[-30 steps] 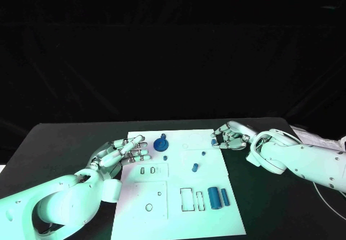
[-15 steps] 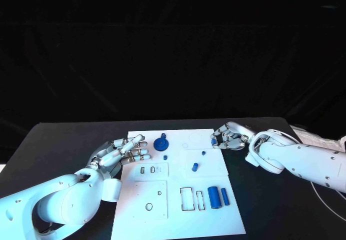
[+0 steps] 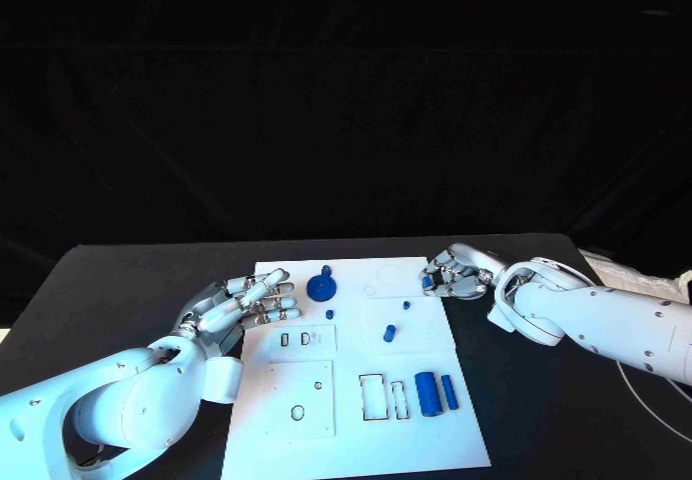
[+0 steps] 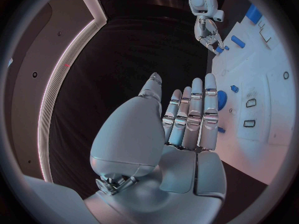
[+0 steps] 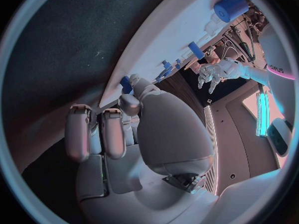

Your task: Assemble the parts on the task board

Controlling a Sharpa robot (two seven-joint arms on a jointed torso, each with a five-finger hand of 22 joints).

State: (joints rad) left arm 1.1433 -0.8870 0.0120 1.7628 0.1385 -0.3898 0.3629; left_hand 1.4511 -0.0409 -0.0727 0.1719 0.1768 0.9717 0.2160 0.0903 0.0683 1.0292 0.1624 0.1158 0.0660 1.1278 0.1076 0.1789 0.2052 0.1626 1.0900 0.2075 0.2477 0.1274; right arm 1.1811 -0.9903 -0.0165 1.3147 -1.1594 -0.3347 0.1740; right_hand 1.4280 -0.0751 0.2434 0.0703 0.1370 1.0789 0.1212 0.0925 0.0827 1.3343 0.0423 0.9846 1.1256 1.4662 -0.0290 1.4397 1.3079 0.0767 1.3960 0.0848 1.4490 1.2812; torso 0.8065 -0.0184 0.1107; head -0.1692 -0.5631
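The white task board (image 3: 433, 450) lies mid-table. On it are a blue round disc (image 3: 322, 288), a short blue peg (image 3: 389, 333), a thick blue cylinder (image 3: 428, 390) and a thinner one (image 3: 450, 393). My left hand (image 3: 238, 307) hovers over the board's left edge with fingers spread and nothing in it; its own view shows those fingers (image 4: 190, 117) straight. My right hand (image 3: 459, 275) sits at the board's far right edge, fingers curled in, pinching a small blue part (image 3: 427, 283). That part (image 5: 126, 84) also shows beside the thumb in the right wrist view.
Two small slots (image 3: 294, 340), two rectangular outlines (image 3: 385, 398) and an oval hole (image 3: 297, 413) mark the board. A white cable (image 3: 646, 392) runs along the table's right side. A pale object (image 3: 642, 272) lies at the far right edge.
My right hand and forearm have stayed put, still curled round the small blue part. The left hand has stayed put.
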